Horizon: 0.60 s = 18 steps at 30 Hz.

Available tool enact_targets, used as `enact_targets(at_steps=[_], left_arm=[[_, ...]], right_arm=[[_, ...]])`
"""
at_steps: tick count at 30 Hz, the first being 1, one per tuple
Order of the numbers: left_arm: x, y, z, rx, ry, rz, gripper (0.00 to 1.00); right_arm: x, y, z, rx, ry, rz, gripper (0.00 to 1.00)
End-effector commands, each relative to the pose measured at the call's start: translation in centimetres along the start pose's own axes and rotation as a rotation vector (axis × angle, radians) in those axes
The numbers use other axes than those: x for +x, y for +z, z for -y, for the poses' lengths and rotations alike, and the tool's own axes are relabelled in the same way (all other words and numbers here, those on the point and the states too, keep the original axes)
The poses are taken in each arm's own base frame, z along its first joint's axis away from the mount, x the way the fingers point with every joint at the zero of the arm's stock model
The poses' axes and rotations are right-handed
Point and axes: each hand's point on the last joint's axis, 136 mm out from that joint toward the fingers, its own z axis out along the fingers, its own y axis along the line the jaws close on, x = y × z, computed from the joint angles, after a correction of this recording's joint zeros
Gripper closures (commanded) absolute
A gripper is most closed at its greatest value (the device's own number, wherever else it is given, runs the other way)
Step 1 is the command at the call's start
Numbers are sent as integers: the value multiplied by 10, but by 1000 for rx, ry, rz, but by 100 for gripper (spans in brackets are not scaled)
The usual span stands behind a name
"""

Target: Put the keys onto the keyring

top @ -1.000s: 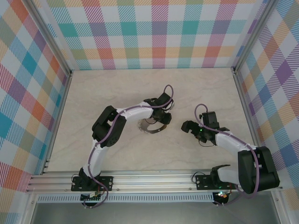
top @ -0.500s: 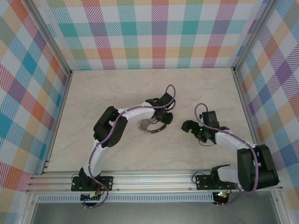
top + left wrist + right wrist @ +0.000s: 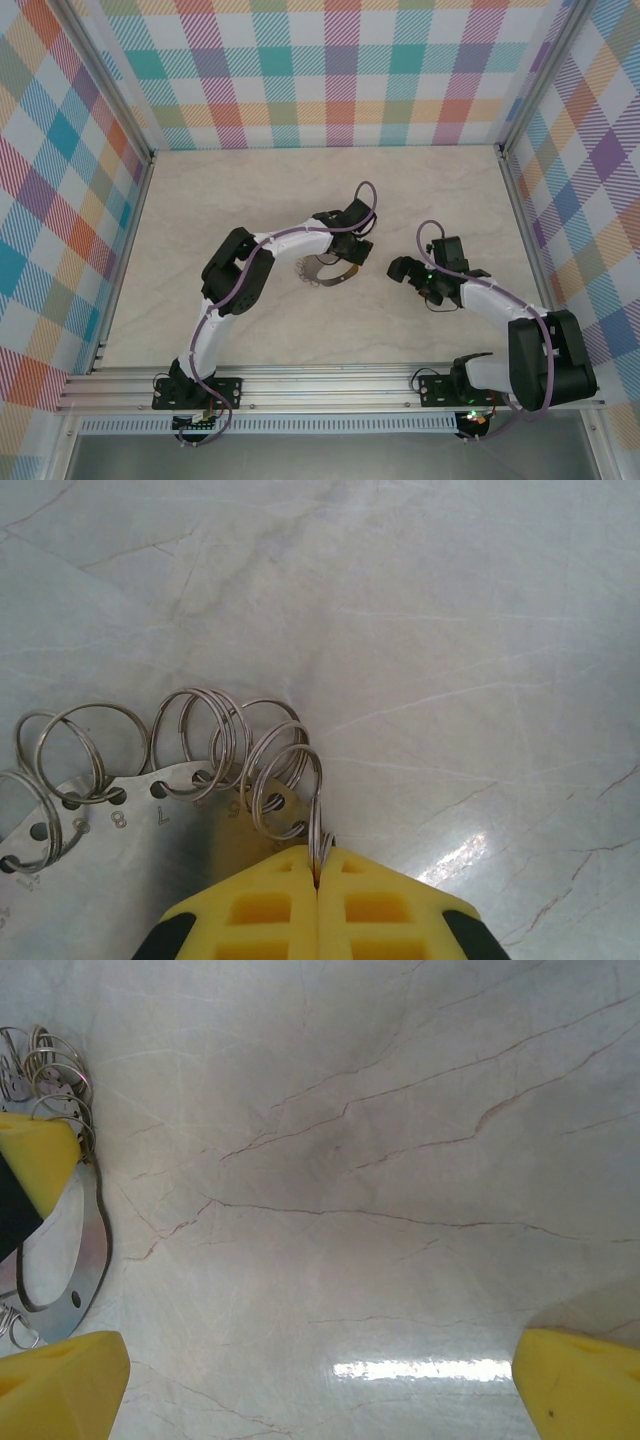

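This is a robot test cell of the kind found in a lab, not a home or a shop. Flat panels [image 3: 340, 70] printed with pastel plaid close off the table [image 3: 230, 200] at 9, 12 and 3 o'clock, framed by bare aluminium posts [image 3: 102, 78]. At 6 o'clock an aluminium rail [image 3: 330, 385] carries two white-and-black robot arms [image 3: 290, 240], bolted side by side. The table top has a pale marble-look finish.

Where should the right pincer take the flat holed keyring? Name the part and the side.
Probably the bare band of the keyring nearest the open right pincer, coming in low from its right side. That arc shows no small rings, while the left pincer is shut on one of them at the crowded end.
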Motion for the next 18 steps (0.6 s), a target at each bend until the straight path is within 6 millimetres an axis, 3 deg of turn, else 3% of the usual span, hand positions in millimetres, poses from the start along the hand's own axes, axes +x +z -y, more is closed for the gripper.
enact_targets(at_steps=[1,10,18], left_arm=[[-2,-16,-3,-38,17,7,100],[-32,-89,-29,-234,104,23,100],[-66,-164,-23,-94,150,240,100]], right_arm=[[-10,-3,-3,16,-12,33,0],[-37,-38,-66,-195,-76,90,0],[-73,-65,-119,-354,-125,170,3]])
